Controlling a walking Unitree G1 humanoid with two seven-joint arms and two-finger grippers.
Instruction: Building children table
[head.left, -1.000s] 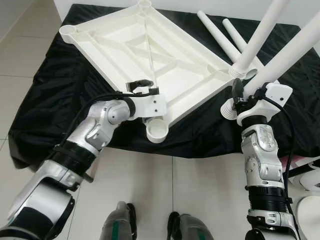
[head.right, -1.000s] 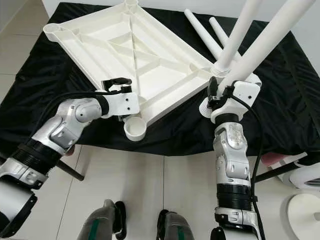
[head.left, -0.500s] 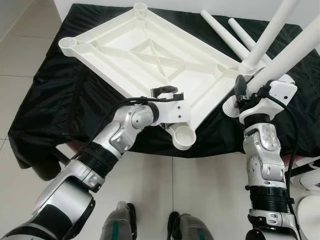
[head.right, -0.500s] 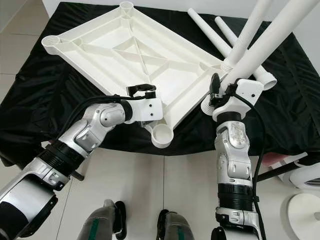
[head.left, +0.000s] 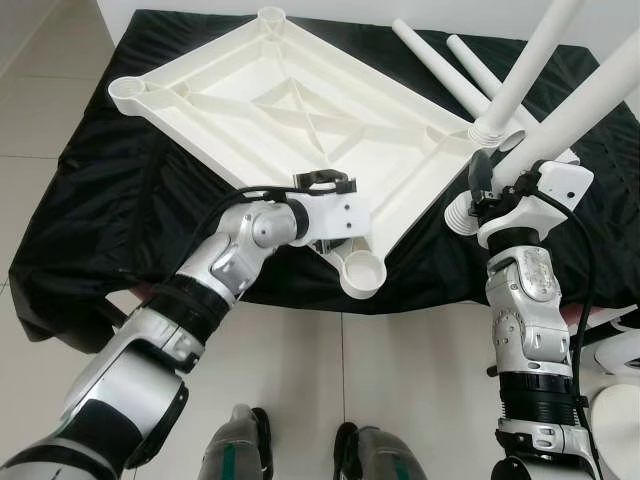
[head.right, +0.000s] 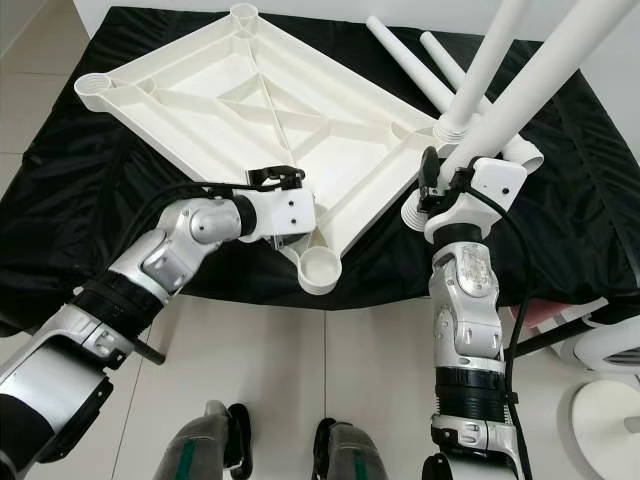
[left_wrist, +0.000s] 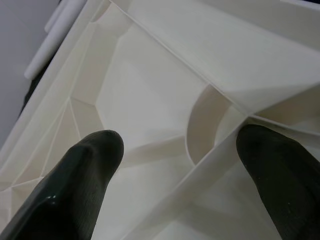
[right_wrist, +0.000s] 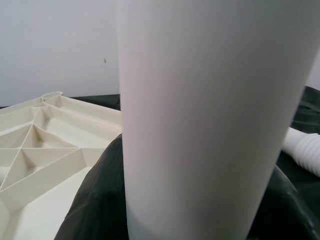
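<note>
The left hand (head.left: 322, 181) is open over a rib of the upside-down white tabletop (head.left: 290, 110). The right hand (head.left: 478, 180), beside the tabletop's corner, grips a white leg (head.left: 585, 95) pointing up.

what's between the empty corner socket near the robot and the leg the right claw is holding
In the left eye view, only black cloth lies between the empty socket and the held leg gripped by the right claw.

**No writing to read**

No words, labels, brand marks, numbers or signs can be read anywhere in these views. The white plastic parts, the black cloth and the robot's arms bear no legible print.
</note>
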